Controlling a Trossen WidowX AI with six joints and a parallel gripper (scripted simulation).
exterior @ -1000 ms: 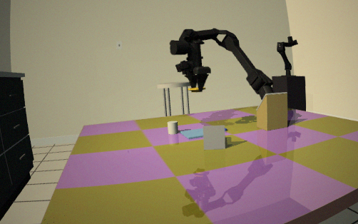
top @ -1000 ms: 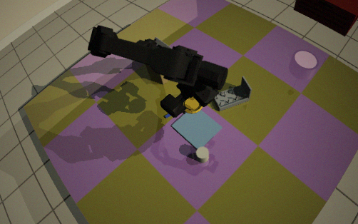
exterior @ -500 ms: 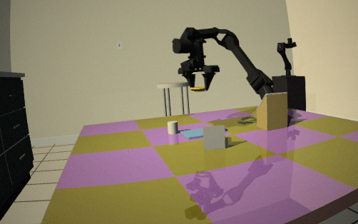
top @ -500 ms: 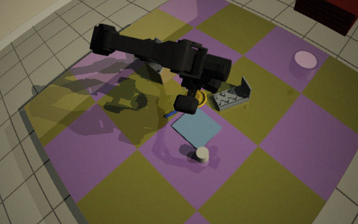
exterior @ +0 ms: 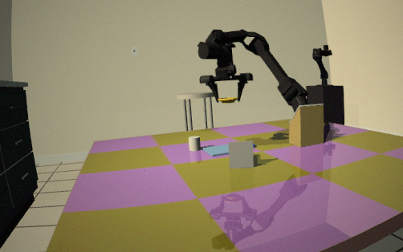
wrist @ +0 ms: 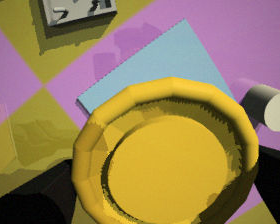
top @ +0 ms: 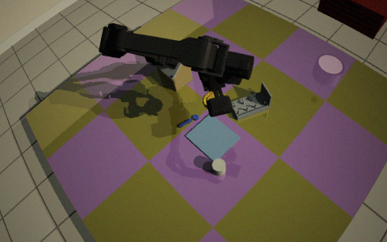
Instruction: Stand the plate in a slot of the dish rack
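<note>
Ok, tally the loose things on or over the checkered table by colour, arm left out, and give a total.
Yellow: 1, the plate held in the gripper
Grey: 1, the dish rack
Light blue: 1, the mat
Dark blue: 1, the small stick
Cream: 1, the cylinder
Tan: 1, the box
Total: 6

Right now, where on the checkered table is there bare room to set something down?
Free: the squares near the front edge, past the cream cylinder, and between the grey dish rack and the pink round reflection. Crowded: around the light-blue mat, small blue tool and tan box.
</note>
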